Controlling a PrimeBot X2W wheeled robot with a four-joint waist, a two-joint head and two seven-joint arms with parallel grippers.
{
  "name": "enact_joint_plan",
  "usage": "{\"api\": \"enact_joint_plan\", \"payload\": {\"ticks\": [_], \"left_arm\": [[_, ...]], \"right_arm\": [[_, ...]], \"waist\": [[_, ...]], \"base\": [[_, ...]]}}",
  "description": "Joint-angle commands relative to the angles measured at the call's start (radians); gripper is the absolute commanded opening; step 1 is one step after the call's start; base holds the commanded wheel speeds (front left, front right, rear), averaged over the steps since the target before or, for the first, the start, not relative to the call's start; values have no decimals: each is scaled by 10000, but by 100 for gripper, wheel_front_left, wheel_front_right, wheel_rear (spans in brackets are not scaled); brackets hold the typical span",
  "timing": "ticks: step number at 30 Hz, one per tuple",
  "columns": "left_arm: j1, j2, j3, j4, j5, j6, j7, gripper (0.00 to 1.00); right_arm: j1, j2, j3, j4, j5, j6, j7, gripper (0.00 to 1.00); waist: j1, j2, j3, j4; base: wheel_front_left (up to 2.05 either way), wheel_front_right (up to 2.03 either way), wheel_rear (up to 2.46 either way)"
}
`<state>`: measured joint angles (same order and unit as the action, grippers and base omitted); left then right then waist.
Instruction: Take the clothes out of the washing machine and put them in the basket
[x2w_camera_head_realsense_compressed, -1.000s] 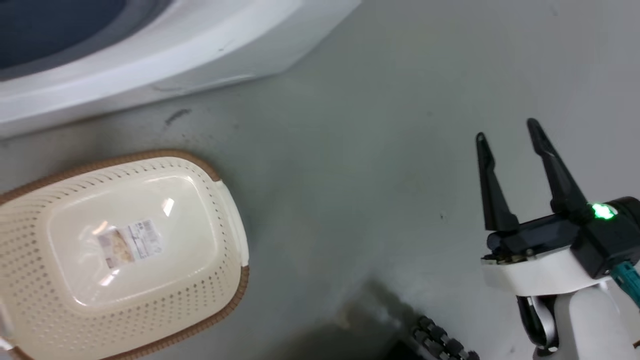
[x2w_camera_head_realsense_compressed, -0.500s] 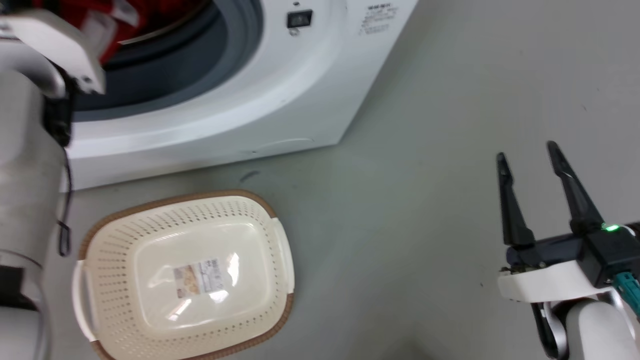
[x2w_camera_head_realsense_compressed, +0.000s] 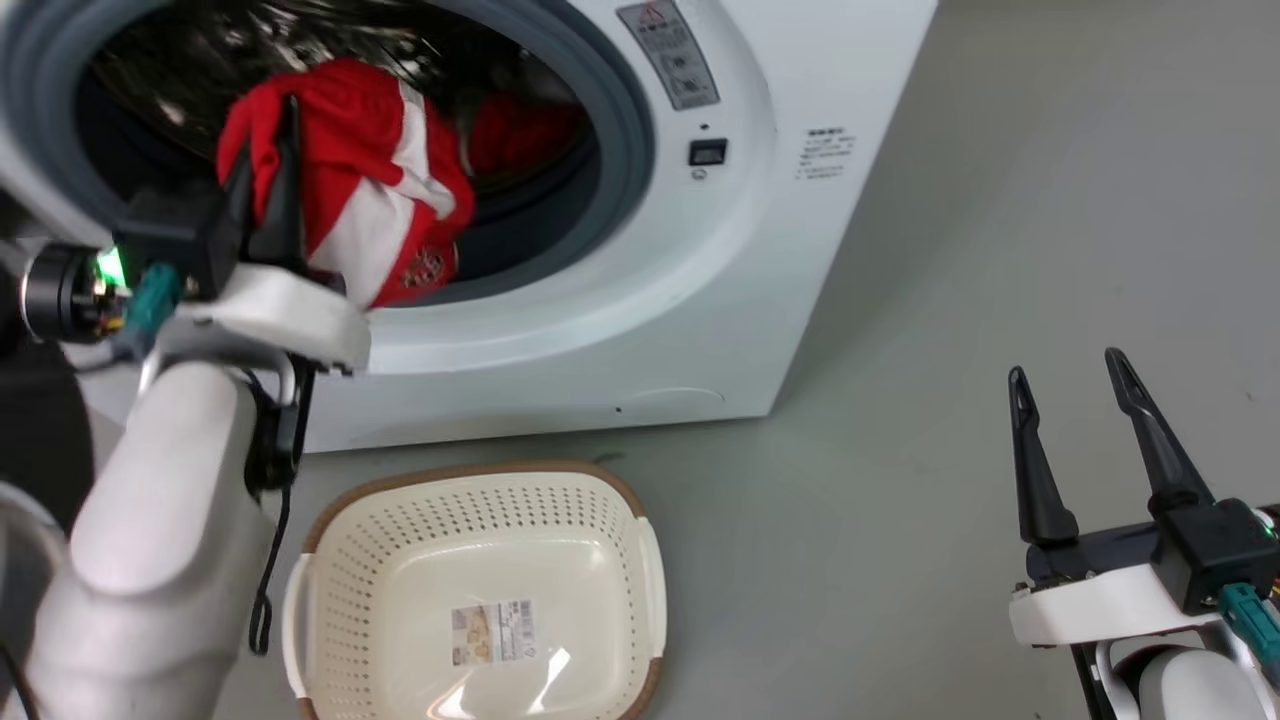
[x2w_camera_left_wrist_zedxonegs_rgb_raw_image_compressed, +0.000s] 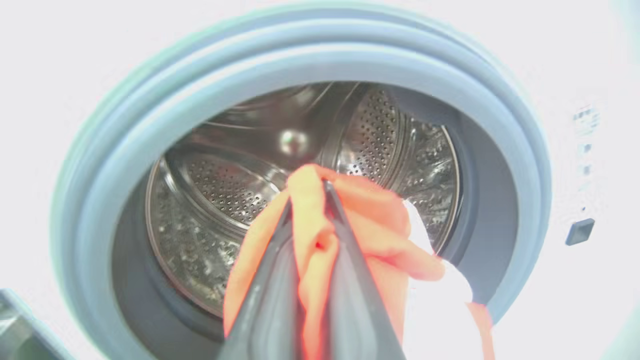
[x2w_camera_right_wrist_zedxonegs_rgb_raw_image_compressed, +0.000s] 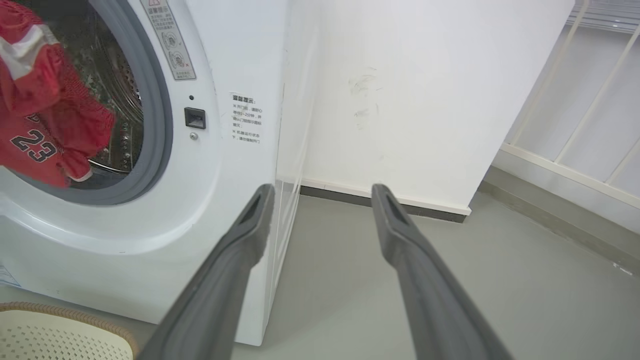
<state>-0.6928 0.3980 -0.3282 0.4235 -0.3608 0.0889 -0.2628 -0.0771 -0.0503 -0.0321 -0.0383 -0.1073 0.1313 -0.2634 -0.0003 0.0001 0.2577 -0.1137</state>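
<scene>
At the washer mouth, our left fingers pinch a red garment; our right fingers stand spread and empty, well apart from the basket.

Floor: plain grey, smooth.
On it: white washing machine; cream basket just in front (upright).

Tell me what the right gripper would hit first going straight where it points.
Likely the wall, low down; the right gripper points just past the washer, though depth is unclear.
</scene>
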Motion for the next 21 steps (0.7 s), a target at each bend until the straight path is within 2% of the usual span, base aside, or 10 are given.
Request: {"api": "enact_joint_plan", "payload": {"ticks": [1,7,12,16,21], "left_arm": [[299,0,85,-189,80,30,-27,0],[1867,-108,463,-2255,418,-47,-28,0],[3001,21,323,-3040,181,-248,100,0],[3804,153,49,-3375,92,-371,359,0],[4316,22,-348,-2754,115,-459,435,0]], "right_arm": [[76,1,-10,7,-68,-10,-21,100],[302,2,-163,28,-205,-10,-21,100],[385,1,-144,27,-292,-10,-21,100],[353,2,-179,-20,-369,-10,-21,100],[67,2,-238,-48,-382,-10,-21,100]], "waist": [[3,-1,-334,311],[3,-1,-783,768],[3,-1,-884,1019],[3,-1,-711,1220],[3,-1,-63,1361]], "base": [[0,0,0],[0,0,0],[0,0,0],[0,0,0],[0,0,0]]}}
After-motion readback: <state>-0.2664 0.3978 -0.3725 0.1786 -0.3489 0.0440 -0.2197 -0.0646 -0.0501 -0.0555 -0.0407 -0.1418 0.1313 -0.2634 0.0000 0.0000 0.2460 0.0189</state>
